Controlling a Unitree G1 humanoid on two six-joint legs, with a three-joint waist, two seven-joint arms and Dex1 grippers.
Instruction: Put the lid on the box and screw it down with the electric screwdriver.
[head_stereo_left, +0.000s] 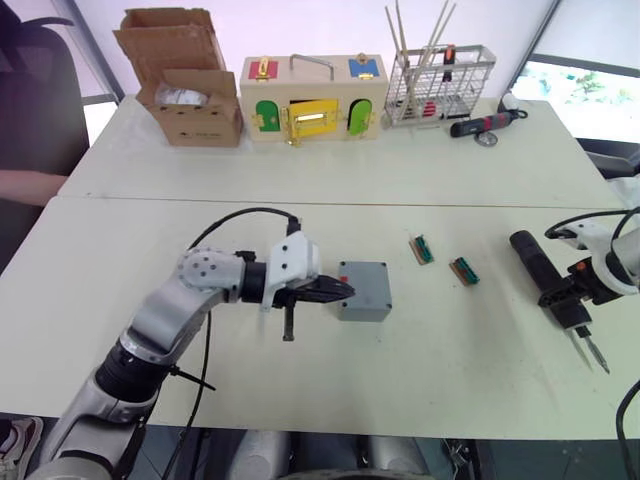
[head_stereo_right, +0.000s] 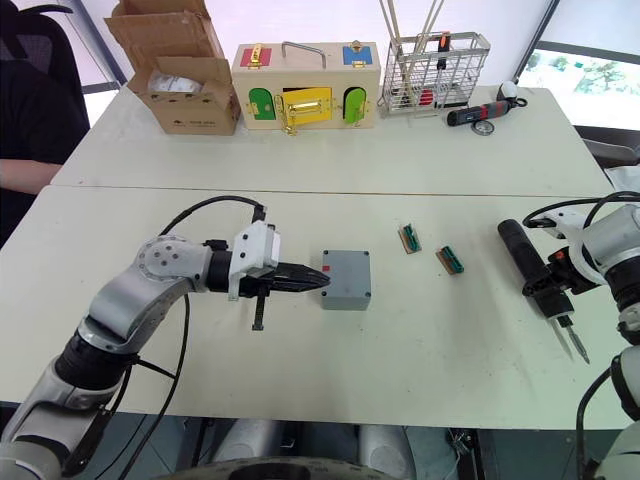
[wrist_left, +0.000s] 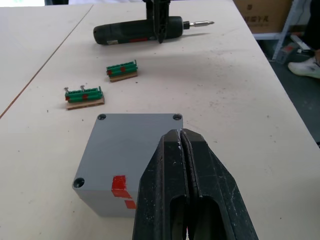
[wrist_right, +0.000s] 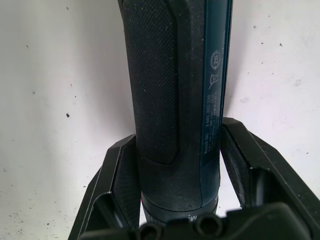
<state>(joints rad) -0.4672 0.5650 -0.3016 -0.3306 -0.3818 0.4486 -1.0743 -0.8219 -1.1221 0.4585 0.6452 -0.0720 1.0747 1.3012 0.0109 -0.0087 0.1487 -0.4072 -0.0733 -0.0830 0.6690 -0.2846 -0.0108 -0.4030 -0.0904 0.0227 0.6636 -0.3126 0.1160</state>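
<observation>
Left eye view takes in the broad white table (head_stereo_left: 300, 170), with a cardboard box (head_stereo_left: 185, 80), a wooden box with coloured doors (head_stereo_left: 312, 100) and a wire rack (head_stereo_left: 440, 82) lined along its far edge. Near the middle stands the box (head_stereo_left: 364, 290), its lid (wrist_left: 135, 137) already seated flat on top. The left gripper (head_stereo_left: 335, 290) has its two black fingers pressed together on nothing, tips held above the red-marked side of the box.

Well apart, at the robot's right, the electric screwdriver (head_stereo_left: 550, 290) lies on the table, its long axis running away from the robot, thick end far and bit (head_stereo_left: 590, 352) near. The right gripper (head_stereo_left: 567, 292) straddles its body, fingers against both sides, so it looks clamped on the tool. Between tool and box lie two small green terminal blocks (head_stereo_left: 422, 249).

The coming move turns on carrying the tool leftward from the right arm to the box and tipping the bit down onto a corner hole.

Left wrist view adds what the head camera cannot resolve: dark corner holes (wrist_left: 176, 117) in the lid; whether screws sit in them is unclear. Right wrist view shows the fingers' close fit around the tool.
</observation>
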